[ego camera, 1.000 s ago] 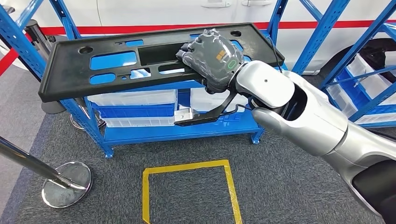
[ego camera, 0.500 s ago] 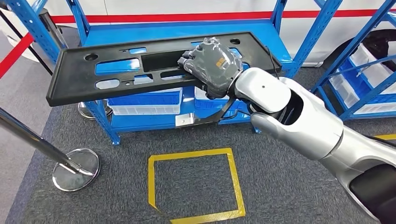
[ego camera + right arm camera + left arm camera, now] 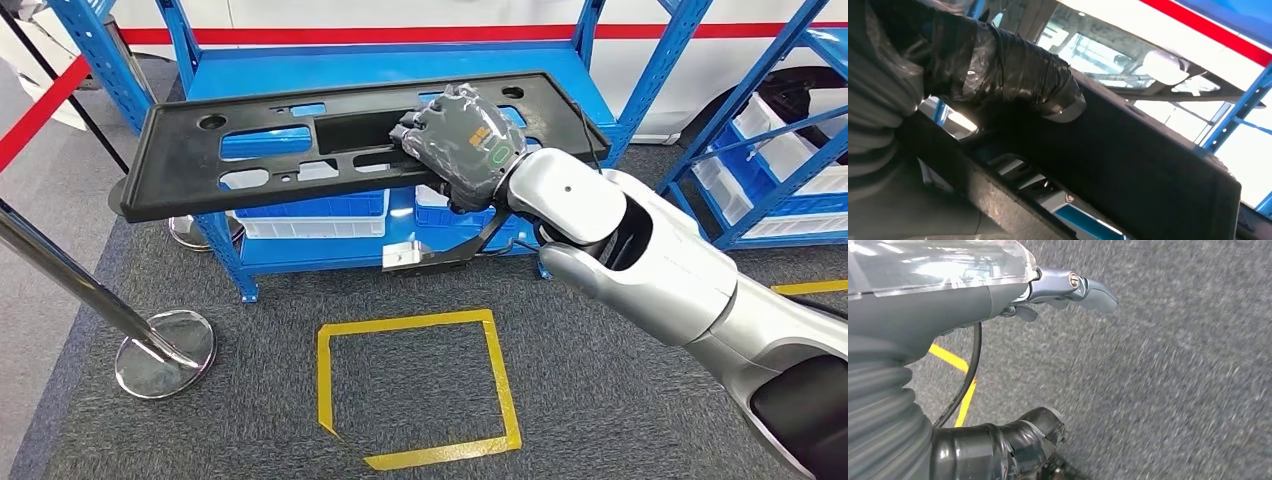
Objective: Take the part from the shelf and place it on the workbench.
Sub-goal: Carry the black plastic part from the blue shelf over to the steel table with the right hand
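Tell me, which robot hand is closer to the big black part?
The right hand: it grips the black part near its middle. The left hand hangs over the grey carpet, away from it.

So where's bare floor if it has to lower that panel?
Bare carpet lies inside the yellow tape square and between it and the right arm. It is crowded at the blue shelf and the stanchion base.

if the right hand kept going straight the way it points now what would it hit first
Probably the blue shelf rack. The right hand, gripping the long black plastic part, points up and away toward the rack's upper shelf. Depth is unclear; the part's far edge may arrive before the hand.
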Robot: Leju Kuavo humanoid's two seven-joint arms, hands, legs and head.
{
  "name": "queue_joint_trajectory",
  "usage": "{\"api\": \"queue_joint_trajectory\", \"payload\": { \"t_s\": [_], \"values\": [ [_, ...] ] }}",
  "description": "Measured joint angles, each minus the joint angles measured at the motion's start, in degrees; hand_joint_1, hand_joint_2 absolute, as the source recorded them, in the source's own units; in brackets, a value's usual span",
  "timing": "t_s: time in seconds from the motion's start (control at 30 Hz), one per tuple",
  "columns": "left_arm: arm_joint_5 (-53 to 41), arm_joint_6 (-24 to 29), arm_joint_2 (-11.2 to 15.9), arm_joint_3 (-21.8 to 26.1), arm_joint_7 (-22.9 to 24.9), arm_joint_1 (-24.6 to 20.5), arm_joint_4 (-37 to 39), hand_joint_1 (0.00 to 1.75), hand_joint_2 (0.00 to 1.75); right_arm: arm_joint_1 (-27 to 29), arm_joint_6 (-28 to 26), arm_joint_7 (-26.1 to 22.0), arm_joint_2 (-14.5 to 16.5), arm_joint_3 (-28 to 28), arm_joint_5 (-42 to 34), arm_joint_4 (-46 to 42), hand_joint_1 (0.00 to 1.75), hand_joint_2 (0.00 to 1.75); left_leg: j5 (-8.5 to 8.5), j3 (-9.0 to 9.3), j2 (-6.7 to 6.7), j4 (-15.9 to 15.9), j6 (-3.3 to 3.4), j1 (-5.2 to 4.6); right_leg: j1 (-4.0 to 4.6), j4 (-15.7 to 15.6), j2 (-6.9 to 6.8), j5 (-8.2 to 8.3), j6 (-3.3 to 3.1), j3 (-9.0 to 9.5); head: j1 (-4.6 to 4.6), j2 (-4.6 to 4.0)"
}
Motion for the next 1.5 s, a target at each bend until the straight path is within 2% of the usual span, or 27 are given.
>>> {"api": "queue_joint_trajectory", "payload": {
  "t_s": [0.07,0.1,0.17,0.2,0.27,0.33,0.37,0.43,0.5,0.53,0.57,0.67,0.7,0.73,0.8,0.83,0.9,0.97,1.03,1.07,1.13,1.2,1.27,1.3,1.4,1.43,1.5],
  "values": [
    [-0.07,0.07,0.01,-0.01,0.08,0.01,0.00,0.00,1.75,-0.15,0.01,-0.01,0.04,0.00,0.14,0.09,1.75,1.75,-1.88,-0.69,-0.08,1.21,-0.38,-0.17,-0.25,-1.76,-0.41,1.72,-0.49,-0.12,-0.05,0.00],
    [-0.09,0.10,0.04,-0.01,0.05,0.01,0.00,0.00,1.75,-0.20,0.02,-0.02,0.07,0.00,0.21,0.13,1.75,1.75,-4.22,-1.44,-0.12,3.36,-0.47,-0.27,-0.50,-2.42,-0.62,2.59,-0.64,-0.46,-0.08,0.00],
    [-0.09,0.14,0.23,-0.01,-0.09,0.01,0.00,0.00,1.75,-0.19,0.02,-0.02,0.09,0.01,0.33,0.26,1.75,1.75,-9.44,-3.35,-0.16,10.10,-0.77,-0.26,-0.51,-2.37,-0.79,3.79,-0.62,-2.02,-0.13,0.00],
    [-0.07,0.14,0.39,-0.01,-0.15,0.02,0.00,0.00,1.75,-0.09,0.02,-0.02,0.08,0.02,0.37,0.35,1.75,1.75,-10.77,-3.97,-0.15,13.30,-1.02,-0.22,-0.57,-2.12,-0.83,4.33,-0.36,-3.02,-0.12,0.00],
    [-0.10,0.15,0.65,-0.01,-0.19,0.02,0.00,0.00,1.75,0.16,0.02,-0.02,0.05,0.04,0.39,0.55,1.75,1.75,-9.31,-3.14,-0.13,15.44,-1.60,-0.07,-0.90,-1.29,-0.86,5.48,0.29,-5.37,-0.12,0.00],
    [-0.29,0.15,0.77,-0.01,-0.15,-0.05,0.00,0.00,1.75,0.27,0.02,-0.02,0.02,0.04,0.44,0.72,1.75,1.75,-6.47,0.92,-0.13,11.00,-2.31,0.29,-1.34,0.12,-0.84,6.50,1.16,-7.93,-0.13,0.00],
    [-0.46,0.15,0.80,-0.01,-0.11,-0.12,-0.01,0.00,1.75,0.27,0.02,0.01,-0.02,0.02,0.53,0.81,1.75,1.75,-6.60,3.56,-0.24,7.28,-2.48,0.29,-1.44,1.07,-0.77,6.89,1.60,-9.14,-0.13,0.00],
    [-0.76,0.15,0.85,-0.01,-0.04,-0.23,-0.02,0.00,1.75,0.32,0.09,0.09,-0.08,-0.02,0.91,1.03,1.75,1.75,-8.28,6.36,-0.50,2.74,-1.97,0.14,-1.34,2.44,-0.65,7.66,2.34,-10.53,-0.11,0.00],
    [-0.86,0.15,0.87,-0.01,-0.01,-0.20,-0.02,0.00,1.75,0.37,0.23,0.16,-0.11,-0.02,1.33,1.39,1.75,1.75,-8.26,5.96,-0.52,2.42,-0.69,-0.11,-1.38,2.54,-0.60,8.62,2.86,-10.91,-0.03,0.00],
    [-0.89,0.15,0.86,-0.02,0.00,-0.23,-0.02,0.00,1.75,0.31,0.36,0.20,-0.11,0.00,1.52,1.62,1.75,1.75,-7.71,5.52,-0.31,2.49,-0.10,-0.11,-1.56,2.67,-0.55,8.31,3.11,-11.17,0.01,0.00],
    [-0.98,0.18,0.86,-0.02,0.02,-0.28,-0.02,0.00,1.75,0.19,0.81,0.32,-0.09,0.06,1.97,1.87,1.75,1.75,-6.98,4.89,-0.08,2.47,0.53,-0.10,-1.76,3.48,-0.49,6.79,3.38,-11.63,0.04,0.00],
    [-1.27,0.29,1.00,-0.05,0.19,-0.61,-0.02,0.00,1.75,-1.76,4.08,1.38,0.84,0.97,3.94,3.88,1.75,1.75,-4.41,2.13,0.42,2.46,1.52,-0.18,-2.23,12.29,-0.41,-2.53,4.16,-13.68,0.06,0.00],
    [-1.28,0.20,1.04,-0.05,0.24,-0.75,-0.02,0.00,1.75,-2.78,5.26,1.98,1.62,1.38,4.35,5.24,1.75,1.75,-3.56,1.07,0.50,2.48,1.53,-0.26,-2.32,16.03,-0.41,-4.42,4.29,-14.05,0.07,0.00],
    [-1.28,0.06,1.07,-0.05,0.27,-0.93,-0.02,0.00,1.75,-3.83,6.24,2.64,2.59,1.70,4.53,6.91,1.75,1.75,-2.73,-0.01,0.56,2.50,1.48,-0.33,-2.38,18.82,-0.40,-4.81,4.30,-13.88,0.07,0.00],
    [-1.26,-0.19,1.08,-0.07,0.26,-1.36,-0.02,0.00,1.75,-5.96,7.21,3.78,4.81,2.02,4.76,10.56,1.75,1.75,-1.08,-2.13,0.62,2.52,1.24,-0.47,-2.34,19.38,-0.36,-2.57,3.88,-11.08,0.07,0.00],
    [-1.22,-0.23,1.06,-0.07,0.23,-1.59,-0.02,0.00,1.75,-7.13,7.32,4.15,5.98,2.09,4.74,12.39,1.75,1.75,-0.29,-3.00,0.62,2.52,1.09,-0.51,-2.18,16.77,-0.28,-1.66,3.39,-8.11,0.06,0.00],
    [-0.95,-0.38,0.87,-0.08,-0.14,-1.84,-0.02,0.00,1.75,-9.14,7.03,4.57,7.93,2.06,4.59,15.36,1.75,1.75,1.01,-4.05,0.59,2.39,0.57,-0.48,-1.66,8.41,-0.17,-3.20,2.34,-1.21,0.03,0.01],
    [-0.67,-0.79,0.67,-0.08,-0.57,-1.87,-0.02,0.00,1.75,-10.39,6.49,4.70,8.90,1.99,4.44,17.57,1.75,1.75,2.18,-4.17,0.57,1.69,-0.28,-0.04,-0.86,2.75,-0.21,-5.15,1.58,2.25,0.03,0.01],
    [-0.47,-0.96,0.60,-0.08,-0.21,-1.70,-0.02,0.00,1.75,-10.84,5.97,4.50,9.14,1.97,4.42,19.21,1.75,1.75,3.14,-4.10,0.51,0.70,-1.18,0.42,-0.37,0.86,-0.45,-3.98,0.90,2.23,0.08,0.01],
    [-0.34,-0.89,0.55,-0.08,0.14,-1.51,-0.02,0.00,1.75,-10.92,5.82,4.35,9.19,1.97,4.42,19.78,1.75,1.75,2.58,-4.38,0.45,0.86,-1.40,0.47,-0.37,0.02,-0.60,-3.05,0.41,2.13,0.09,0.01],
    [-0.15,-0.77,0.51,-0.08,0.58,-0.96,-0.01,0.00,1.75,-11.03,5.63,4.16,9.26,1.97,4.42,20.66,1.75,1.75,-1.56,-5.82,0.25,4.44,-1.46,0.36,-0.57,-1.15,-0.88,-1.19,-0.27,1.66,0.04,0.00],
    [-0.07,-0.51,0.58,-0.08,0.79,-0.52,0.00,0.00,1.75,-11.01,5.50,4.22,9.26,1.97,4.41,21.45,1.75,1.75,-6.24,-7.75,0.11,11.44,-1.64,0.24,-0.52,-1.14,-0.91,0.03,-0.54,0.44,0.01,0.00],
    [-0.01,-0.08,0.77,-0.08,0.99,-0.37,0.00,0.00,1.75,-10.75,5.47,4.31,9.17,1.97,4.36,22.20,1.75,1.75,-6.70,-7.92,0.10,15.53,-1.97,0.27,-0.55,-0.71,-0.84,0.93,-0.34,-1.12,0.01,0.00],
    [0.01,0.07,0.83,-0.08,1.07,-0.37,0.00,0.00,1.75,-10.64,5.45,4.34,9.09,1.97,4.33,22.51,1.75,1.75,-5.65,-6.54,0.11,14.60,-2.08,0.30,-0.63,-0.34,-0.77,1.25,-0.16,-1.88,-0.01,0.00],
    [0.01,0.13,0.99,-0.08,1.10,-0.38,0.00,0.00,1.75,-10.64,5.34,4.43,8.52,1.86,4.31,23.28,1.75,1.75,-3.78,0.91,0.01,4.68,-1.85,0.26,-0.66,1.56,-0.70,1.52,0.53,-3.95,0.02,0.00],
    [0.01,0.13,1.03,-0.08,1.10,-0.34,0.00,0.00,1.75,-10.65,5.29,4.47,8.29,1.80,4.31,23.50,1.75,1.75,-4.01,2.15,-0.06,2.61,-1.54,0.17,-0.57,2.29,-0.71,1.51,0.79,-4.48,0.04,0.00],
    [0.01,0.14,1.07,-0.08,1.10,-0.21,0.00,0.00,1.75,-10.66,5.19,4.56,7.86,1.70,4.30,23.83,1.75,1.75,-4.18,1.99,-0.16,2.25,-0.73,0.00,-0.43,3.06,-0.65,1.69,1.38,-5.13,0.08,0.00]
  ]
}}
